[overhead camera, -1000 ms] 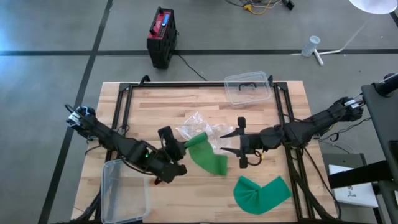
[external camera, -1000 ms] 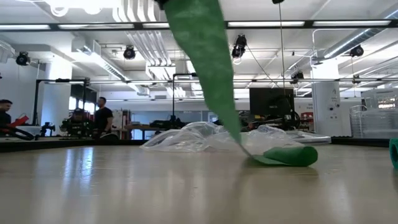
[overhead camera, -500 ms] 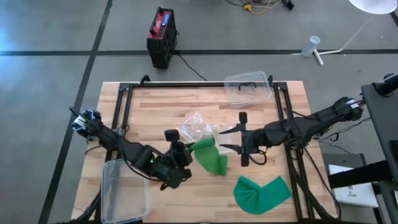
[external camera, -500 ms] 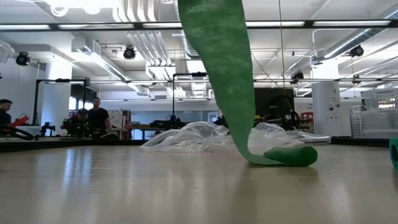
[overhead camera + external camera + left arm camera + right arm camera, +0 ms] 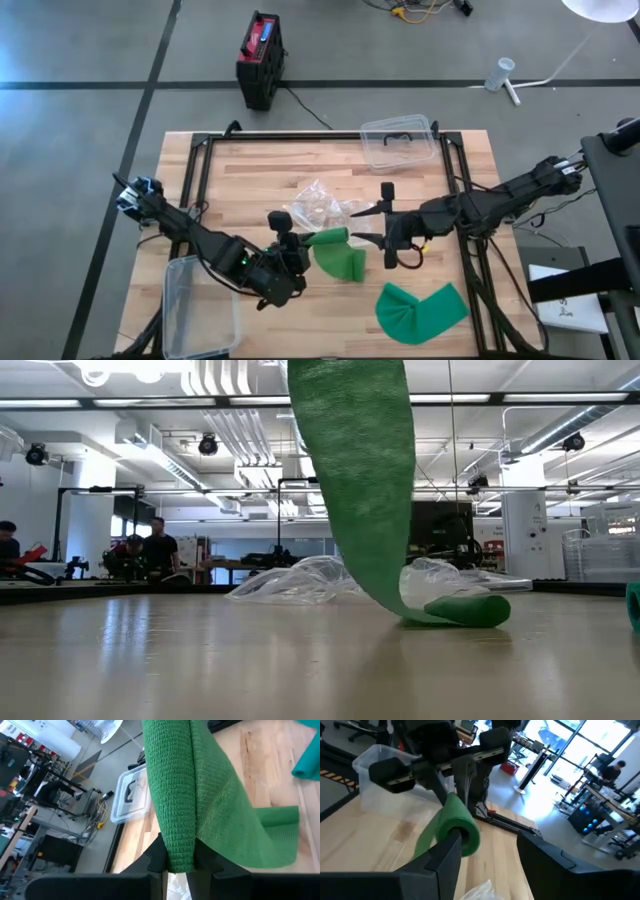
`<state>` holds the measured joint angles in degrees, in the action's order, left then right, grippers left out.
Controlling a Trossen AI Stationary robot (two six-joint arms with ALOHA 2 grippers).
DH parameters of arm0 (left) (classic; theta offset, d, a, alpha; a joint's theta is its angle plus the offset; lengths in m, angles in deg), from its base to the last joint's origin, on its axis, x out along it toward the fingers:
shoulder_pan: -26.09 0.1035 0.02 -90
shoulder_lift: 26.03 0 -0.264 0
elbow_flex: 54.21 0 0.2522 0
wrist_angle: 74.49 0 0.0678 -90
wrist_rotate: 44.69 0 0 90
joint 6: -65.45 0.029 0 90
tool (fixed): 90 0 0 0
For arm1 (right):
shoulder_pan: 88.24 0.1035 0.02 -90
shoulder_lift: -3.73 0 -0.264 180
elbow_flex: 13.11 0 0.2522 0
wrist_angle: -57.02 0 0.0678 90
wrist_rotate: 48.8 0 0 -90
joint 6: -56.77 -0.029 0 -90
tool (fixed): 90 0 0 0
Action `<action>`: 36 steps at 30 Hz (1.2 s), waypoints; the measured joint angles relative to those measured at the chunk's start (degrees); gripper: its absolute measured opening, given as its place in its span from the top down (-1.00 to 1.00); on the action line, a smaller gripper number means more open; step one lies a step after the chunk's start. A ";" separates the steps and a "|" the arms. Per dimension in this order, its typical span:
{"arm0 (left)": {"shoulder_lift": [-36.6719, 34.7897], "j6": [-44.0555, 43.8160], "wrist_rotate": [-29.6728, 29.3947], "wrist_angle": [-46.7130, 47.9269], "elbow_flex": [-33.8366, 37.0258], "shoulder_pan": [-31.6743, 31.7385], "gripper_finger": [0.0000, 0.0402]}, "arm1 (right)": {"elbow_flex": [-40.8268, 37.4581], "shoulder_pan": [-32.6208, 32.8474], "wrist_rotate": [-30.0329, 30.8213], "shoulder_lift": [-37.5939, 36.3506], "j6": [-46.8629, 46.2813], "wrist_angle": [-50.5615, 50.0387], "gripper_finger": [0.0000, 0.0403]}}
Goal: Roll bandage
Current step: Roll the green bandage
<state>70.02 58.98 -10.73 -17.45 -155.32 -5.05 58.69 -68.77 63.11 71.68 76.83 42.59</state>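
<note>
Green bandage (image 5: 338, 258), woven strip, lies near the middle of the wooden tabletop (image 5: 250, 165), partly lifted. One end is rolled into a short cylinder (image 5: 462, 831); the loose strip (image 5: 360, 480) rises from the tabletop in the low view and curves down to a rolled part resting on the wood (image 5: 465, 610).

Left gripper (image 5: 177, 862): jaws closed tight on the folded edge of the strip, cloth pinched between the two dark fingers (image 5: 156, 854). In the high view it sits just beside the bandage, toward the tabletop's near-left part (image 5: 285, 262).

Right gripper (image 5: 382, 228): jaws about half open, standing just short of the rolled end; it is not between them. One finger (image 5: 445, 855) shows in front of the roll in the right wrist view.

Second green bandage piece (image 5: 420, 310), folded flat, lies apart near the front right of the tabletop.

Crumpled clear plastic wrap (image 5: 315, 205) lies just behind the bandage. Clear plastic container (image 5: 398, 140) at the far edge; another clear container (image 5: 200, 305) at the front left corner.

Red and black box (image 5: 260, 58) on the floor beyond the tabletop. People (image 5: 155, 550) stand far back in the room.
</note>
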 joint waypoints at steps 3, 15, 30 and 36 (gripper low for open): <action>0.00 1.12 -0.28 -0.01 0.00 0.00 0.82 | 0.88 0.07 0.15 0.00 -0.52 -0.77 0.08; 0.00 3.41 -0.45 -3.37 0.05 0.04 0.82 | 3.08 -0.39 0.14 0.47 1.56 -4.80 0.08; 0.00 8.15 -0.39 -8.52 0.07 0.28 0.82 | 2.56 -0.68 -4.18 1.33 -0.58 -2.97 0.08; -0.02 9.85 -0.33 -9.88 0.17 1.08 0.81 | 2.54 -0.74 -5.46 2.75 0.71 -2.75 0.15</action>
<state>70.00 68.82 -11.07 -27.33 -155.14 -3.97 61.23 -69.52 57.66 74.43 77.54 39.84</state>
